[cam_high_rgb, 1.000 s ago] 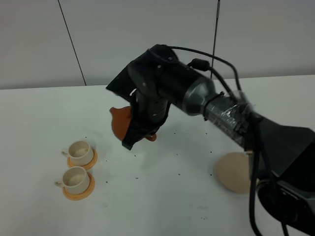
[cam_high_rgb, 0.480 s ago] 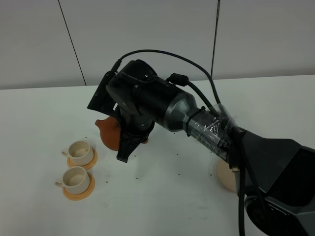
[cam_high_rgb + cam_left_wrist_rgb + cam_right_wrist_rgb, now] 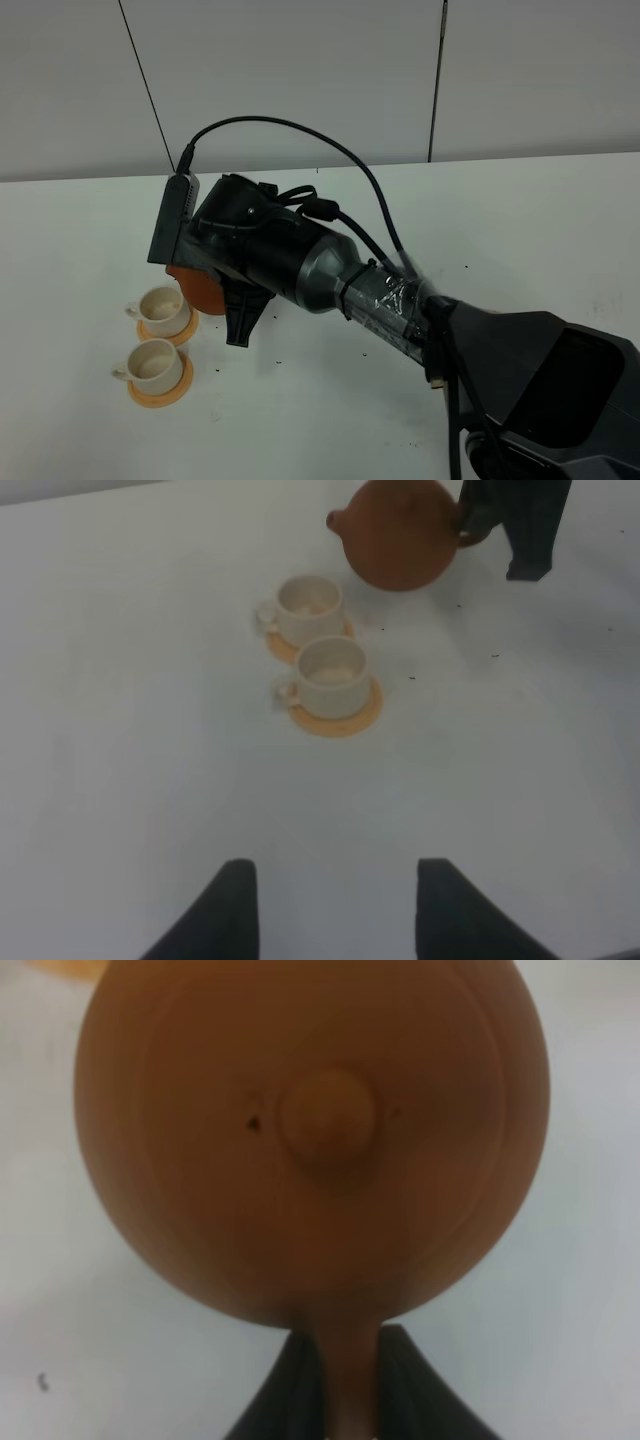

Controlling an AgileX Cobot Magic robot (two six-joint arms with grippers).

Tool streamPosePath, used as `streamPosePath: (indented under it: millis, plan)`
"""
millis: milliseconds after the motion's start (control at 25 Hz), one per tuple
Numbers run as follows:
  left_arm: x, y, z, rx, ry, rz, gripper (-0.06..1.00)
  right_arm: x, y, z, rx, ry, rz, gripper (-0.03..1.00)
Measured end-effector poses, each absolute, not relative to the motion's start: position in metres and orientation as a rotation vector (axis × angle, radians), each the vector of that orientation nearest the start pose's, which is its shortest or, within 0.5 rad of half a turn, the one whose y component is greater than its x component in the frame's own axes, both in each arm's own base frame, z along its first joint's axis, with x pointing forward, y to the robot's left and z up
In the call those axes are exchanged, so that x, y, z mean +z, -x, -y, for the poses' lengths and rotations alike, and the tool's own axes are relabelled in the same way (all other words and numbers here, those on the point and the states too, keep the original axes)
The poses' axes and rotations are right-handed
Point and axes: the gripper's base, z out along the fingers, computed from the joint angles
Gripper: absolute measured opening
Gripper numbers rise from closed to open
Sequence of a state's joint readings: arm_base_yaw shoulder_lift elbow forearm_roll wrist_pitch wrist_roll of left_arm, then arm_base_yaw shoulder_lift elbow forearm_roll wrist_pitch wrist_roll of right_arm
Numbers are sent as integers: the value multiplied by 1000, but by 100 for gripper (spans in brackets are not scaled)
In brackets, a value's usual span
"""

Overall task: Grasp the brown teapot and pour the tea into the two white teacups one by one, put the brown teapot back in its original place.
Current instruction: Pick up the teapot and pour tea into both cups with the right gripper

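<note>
Right claw is clamped tight on the loop handle of the brown teapot, one dark finger on each side of it. From the high camera the arm reaches far across the white table to the left side, and its bulky wrist hides most of the pot; only a reddish-brown slice shows under it. The wrist view looks straight onto the lid with its round knob in the middle.

The teapot seems to hang above the table, just beside the farther teacup, with its short spout turned toward the cups' side. I cannot tell whether spout and cup touch.

The nearer teacup stands close by the first. Each cream-white cup sits on its own round orange coaster, both little handles pointing the same way. Whether there is tea in either cup I cannot say.

Left claw hangs back, well apart from the cups, its two dark fingers spread wide with nothing between them.

A black cable arches over the right arm.
</note>
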State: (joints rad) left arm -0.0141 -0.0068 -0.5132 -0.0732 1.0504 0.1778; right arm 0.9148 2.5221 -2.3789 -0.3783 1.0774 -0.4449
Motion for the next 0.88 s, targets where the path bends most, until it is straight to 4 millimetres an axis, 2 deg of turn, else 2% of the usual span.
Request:
streamPosePath:
  millis: [520,880]
  plan:
    - [282,7,6,18,-198,-2002,43,188,-350,-424,-450,1767,-1795,9]
    - [282,7,6,18,-198,-2002,43,166,-355,-428,-544,1807,-1729,9]
